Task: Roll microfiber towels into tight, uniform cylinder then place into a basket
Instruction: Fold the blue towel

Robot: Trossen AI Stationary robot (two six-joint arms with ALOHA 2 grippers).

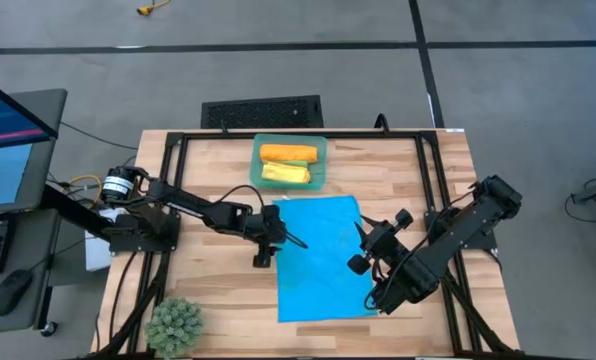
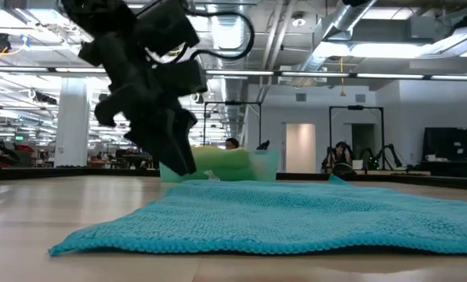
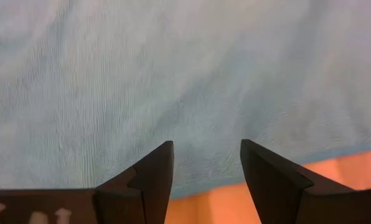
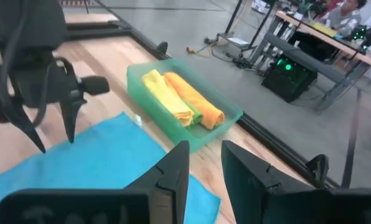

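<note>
A bright blue microfiber towel (image 1: 323,255) lies spread flat on the wooden table, one layer. My left gripper (image 3: 205,149) hovers open over the towel's left edge (image 3: 235,180) with nothing between its fingers; it also shows in the high view (image 1: 281,246) and the low view (image 2: 180,160). My right gripper (image 4: 204,152) stands open above the towel's right side (image 1: 366,240), pointing toward the basket. The teal-green basket (image 1: 323,170) sits at the table's far edge and holds an orange roll (image 1: 288,153) and a yellow roll (image 1: 285,173); a bit of green (image 4: 197,118) shows between them.
A spiky green plant ball (image 1: 174,325) sits at the table's near left corner. Black frame rails (image 1: 168,190) run along the table's edges. Bare wood lies left of the towel and between the towel and the basket.
</note>
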